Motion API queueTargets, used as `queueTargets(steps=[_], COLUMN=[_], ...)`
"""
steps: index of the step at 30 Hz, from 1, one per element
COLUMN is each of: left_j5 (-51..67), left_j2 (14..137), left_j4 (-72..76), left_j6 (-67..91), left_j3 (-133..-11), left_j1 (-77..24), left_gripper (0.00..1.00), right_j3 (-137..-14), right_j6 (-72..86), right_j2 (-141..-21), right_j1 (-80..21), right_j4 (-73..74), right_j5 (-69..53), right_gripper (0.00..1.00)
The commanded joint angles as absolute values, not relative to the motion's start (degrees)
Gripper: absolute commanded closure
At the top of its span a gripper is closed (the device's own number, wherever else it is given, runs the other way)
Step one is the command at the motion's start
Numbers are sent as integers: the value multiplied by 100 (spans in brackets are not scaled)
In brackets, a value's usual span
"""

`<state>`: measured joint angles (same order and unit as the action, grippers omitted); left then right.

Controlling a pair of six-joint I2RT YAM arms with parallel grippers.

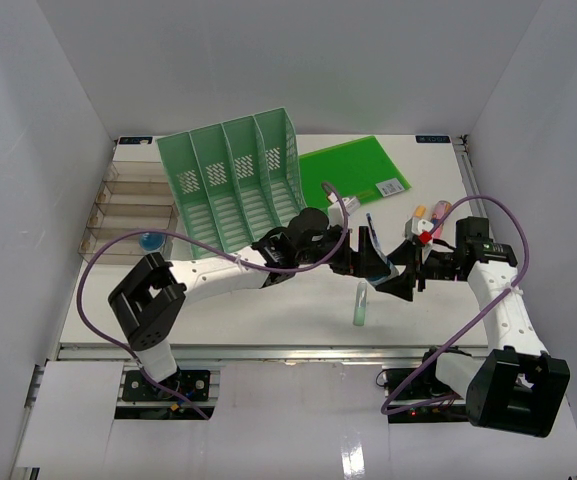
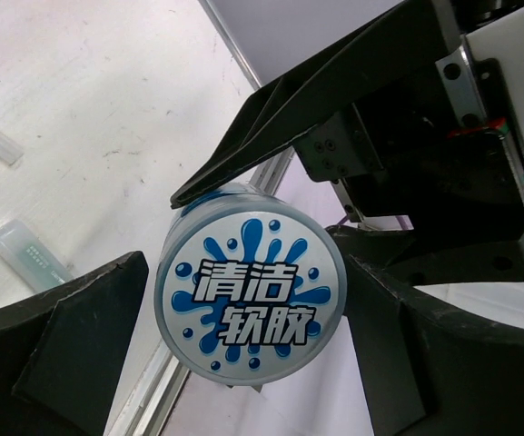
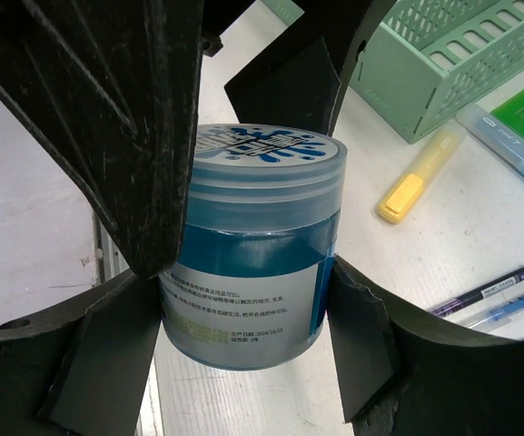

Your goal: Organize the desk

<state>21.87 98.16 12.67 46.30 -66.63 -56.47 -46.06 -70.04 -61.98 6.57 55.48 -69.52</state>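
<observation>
One blue gel jar [image 3: 252, 245] is pinched between the right gripper [image 3: 243, 286] fingers over mid-desk; the left gripper [image 2: 248, 291] is set close around its lid, contact cannot be told. Counted from the jar on the one white, metal-railed desk [image 1: 268, 320], boxed by white walls: one four-slot mint rack [image 1: 233, 190] at 10 o'clock, one green folder [image 1: 353, 175] at 12, one clear tray [image 1: 118, 215] at 9, one pale tube [image 1: 361, 303] at 6.

A jar [image 3: 252, 263] sits between the left tool [image 2: 243, 345] and the right tool [image 3: 243, 336] (each flanks it). On the counter [image 1: 268, 310], a file rack [image 1: 233, 185] rests behind the left tool, a folder [image 1: 358, 172] behind both, pens [image 1: 433, 212] behind the right, a tube [image 1: 361, 303] just before them.
</observation>
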Motion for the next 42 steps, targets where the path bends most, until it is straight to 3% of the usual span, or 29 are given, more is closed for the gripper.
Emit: queueTargets(steps=[1,10,13,16,18,21,24,34,39,42], left_j5=[2068,1626,1588,1562,1464,1151,643,-1410,-2449,-3190], left_j2=[9878,10028,10049,10032,9956,9722,9269,6388,4905,4818], left_j4=[548,246,237,252,241,170,-153,-2698,-4571,-5234], left_j6=[4413,4395,4436,4473,4489,4544,4534,4714,4794,4582], left_j3=[-7029,-7357,-7400,-7384,-7325,-6997,-6622,-5568,-5881,-6207], left_j1=[-5687,-5695,-5695,-5701,-5704,-5695,-5677,-4923,-3882,-3452], left_gripper=[8,41,57,82,98,100,100,100,100,100], right_j3=[-4624,-4447,-4409,-4400,-4396,-4384,-4362,-4324,-4308,-4302], right_j6=[-6602,-6592,-6592,-6592,-6578,-6519,-6456,-6251,-6240,-6240], right_j2=[-6091,-5932,-5910,-5901,-5876,-5852,-5817,-5574,-5538,-5527], right_j1=[633,589,568,554,554,554,554,635,724,762], right_j4=[5081,5010,4992,4992,4985,4966,4953,4867,4844,4865], right_j5=[-7189,-7066,-7087,-7093,-7072,-7022,-6964,-6791,-6719,-6693], right_gripper=[92,87,77,53,30,3,9,10,10,10])
